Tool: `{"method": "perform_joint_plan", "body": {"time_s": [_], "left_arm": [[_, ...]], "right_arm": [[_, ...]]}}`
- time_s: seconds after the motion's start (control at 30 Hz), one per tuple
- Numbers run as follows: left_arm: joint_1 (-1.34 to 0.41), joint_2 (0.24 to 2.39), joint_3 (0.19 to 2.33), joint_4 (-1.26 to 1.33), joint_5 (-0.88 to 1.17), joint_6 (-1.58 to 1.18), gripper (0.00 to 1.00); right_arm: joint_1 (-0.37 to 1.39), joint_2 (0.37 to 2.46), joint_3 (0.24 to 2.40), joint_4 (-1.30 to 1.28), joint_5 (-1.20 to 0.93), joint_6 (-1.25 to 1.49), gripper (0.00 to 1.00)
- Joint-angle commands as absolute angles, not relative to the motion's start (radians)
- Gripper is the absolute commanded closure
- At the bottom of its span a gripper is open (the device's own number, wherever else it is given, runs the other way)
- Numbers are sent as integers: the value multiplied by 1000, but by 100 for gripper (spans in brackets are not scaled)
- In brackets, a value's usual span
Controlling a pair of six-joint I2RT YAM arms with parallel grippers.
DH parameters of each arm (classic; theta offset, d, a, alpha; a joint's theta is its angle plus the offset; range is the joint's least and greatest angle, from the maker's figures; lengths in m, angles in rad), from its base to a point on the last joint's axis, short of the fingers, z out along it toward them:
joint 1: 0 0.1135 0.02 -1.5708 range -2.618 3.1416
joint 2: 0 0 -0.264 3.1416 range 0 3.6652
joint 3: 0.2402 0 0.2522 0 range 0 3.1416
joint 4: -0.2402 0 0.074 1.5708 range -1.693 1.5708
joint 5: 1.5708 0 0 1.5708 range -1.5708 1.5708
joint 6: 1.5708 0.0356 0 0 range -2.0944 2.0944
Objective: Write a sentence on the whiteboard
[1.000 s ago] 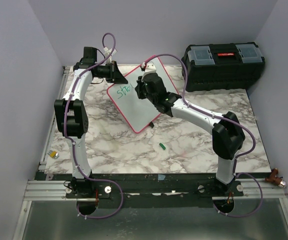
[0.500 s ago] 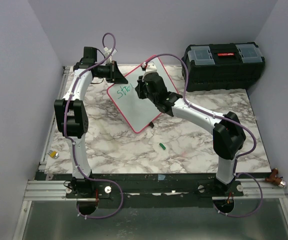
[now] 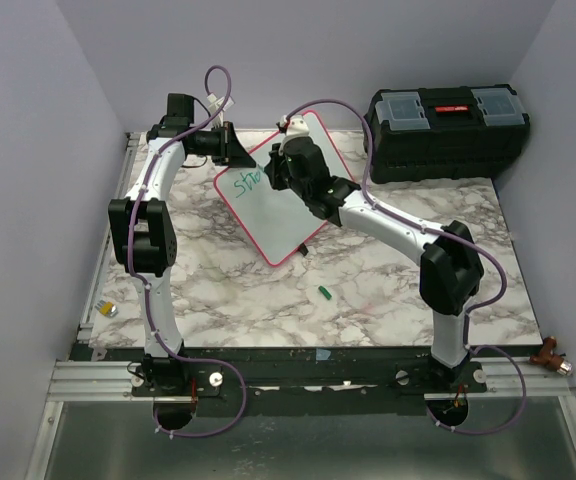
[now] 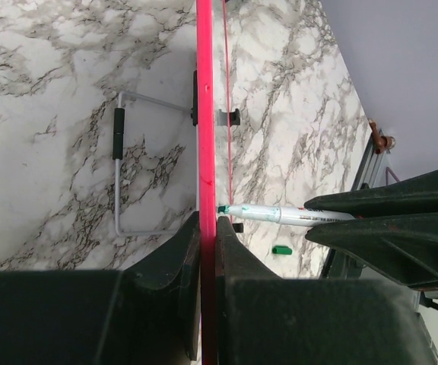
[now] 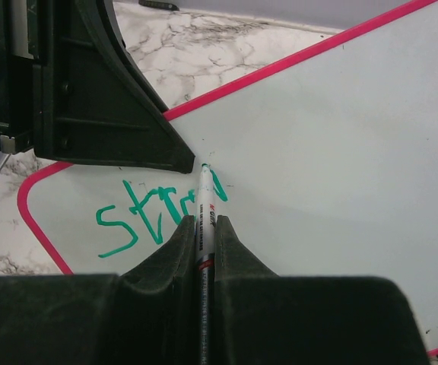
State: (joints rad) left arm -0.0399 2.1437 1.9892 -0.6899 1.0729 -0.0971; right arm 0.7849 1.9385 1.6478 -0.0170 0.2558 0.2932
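Left tool (image 4: 207,222) pinches the edge of the glossy white, pink-framed whiteboard (image 5: 341,137). Right tool (image 5: 204,224) pinches a slim white marker (image 5: 206,194) that points straight ahead of it, tip at the end of the green handwritten sentence (image 5: 139,217).

— What sort of place is this?
— A robotics lab cell: plain panels (image 3: 28,150) wall in a marble-patterned bench (image 3: 238,290), aluminium rails (image 3: 88,380) at 6 o'clock, a black toolbox (image 3: 448,125) at 1 o'clock.

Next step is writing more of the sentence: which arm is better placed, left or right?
Right. The right gripper is shut on the marker, its tip at the whiteboard just past the green letters. The left gripper is clamped on the board's frame, steadying it.
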Motion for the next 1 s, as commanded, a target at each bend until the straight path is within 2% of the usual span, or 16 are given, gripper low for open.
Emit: {"method": "perform_joint_plan", "body": {"time_s": [0.0,0.43,0.97], "left_arm": [[-68,2133,1982,-703,1098,-26,100],[-68,2134,1982,-703,1098,-26,100],[-68,2132,1980,-703,1098,-26,100]], "right_arm": [[778,1980,1688,-59,284,279,99],[761,1970,1648,-81,326,295,99],[760,1901,1548,-64,258,317,99]]}}
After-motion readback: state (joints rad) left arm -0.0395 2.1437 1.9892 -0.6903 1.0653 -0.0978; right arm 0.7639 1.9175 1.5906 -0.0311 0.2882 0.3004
